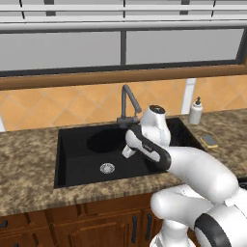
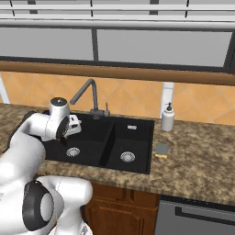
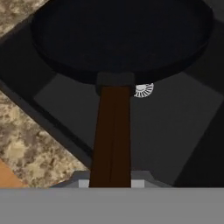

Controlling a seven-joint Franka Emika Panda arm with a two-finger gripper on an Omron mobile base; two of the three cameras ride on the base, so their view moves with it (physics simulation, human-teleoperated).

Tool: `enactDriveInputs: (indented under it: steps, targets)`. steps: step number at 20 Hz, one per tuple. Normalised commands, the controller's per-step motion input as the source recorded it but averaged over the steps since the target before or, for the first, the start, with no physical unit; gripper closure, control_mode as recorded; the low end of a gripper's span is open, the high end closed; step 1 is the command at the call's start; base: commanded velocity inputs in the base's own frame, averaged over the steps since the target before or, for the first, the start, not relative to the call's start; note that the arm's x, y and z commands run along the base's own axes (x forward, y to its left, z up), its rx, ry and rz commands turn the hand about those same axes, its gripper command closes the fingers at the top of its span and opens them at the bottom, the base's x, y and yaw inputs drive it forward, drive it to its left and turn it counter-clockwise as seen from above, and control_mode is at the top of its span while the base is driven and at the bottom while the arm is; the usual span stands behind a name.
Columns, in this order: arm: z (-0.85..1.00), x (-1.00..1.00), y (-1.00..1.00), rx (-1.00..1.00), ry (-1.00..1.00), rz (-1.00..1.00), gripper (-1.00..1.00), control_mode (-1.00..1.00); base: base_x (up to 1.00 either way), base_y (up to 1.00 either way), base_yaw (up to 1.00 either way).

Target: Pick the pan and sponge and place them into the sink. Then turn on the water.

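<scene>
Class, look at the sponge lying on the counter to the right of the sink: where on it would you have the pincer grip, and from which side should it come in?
Grip the sponge across its short yellow sides, coming straight down from above. It lies flat on the counter, dark face up, so only the top is freely open. The soap dispenser stands apart behind it, so a vertical approach probably stays clear.

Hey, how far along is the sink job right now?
Nothing looks finished. In hand: the pan, gripped by its handle, is over the sink. Left: release it, move the sponge from the counter into the sink, then turn on the faucet, which looks dry.
</scene>
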Motion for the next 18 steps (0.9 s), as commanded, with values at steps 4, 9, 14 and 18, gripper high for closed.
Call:
enactDriveInputs:
  steps: [4,9,14,18]
  targets:
    - [-0.25,0.68,0.56,-0.25,0.10,0.03,1.00,-1.00,0.00,0.00,0.00]
    - [-0.13,0.47,0.36,-0.26,0.24,0.01,1.00,-1.00,0.00,0.00,0.00]
    - [-0.07,0.24,0.28,-0.20,0.19,0.00,1.00,-1.00,0.00,0.00,0.00]
    - [-0.18,0.16,0.19,-0.18,0.07,0.00,1.00,-1.00,0.00,0.00,0.00]
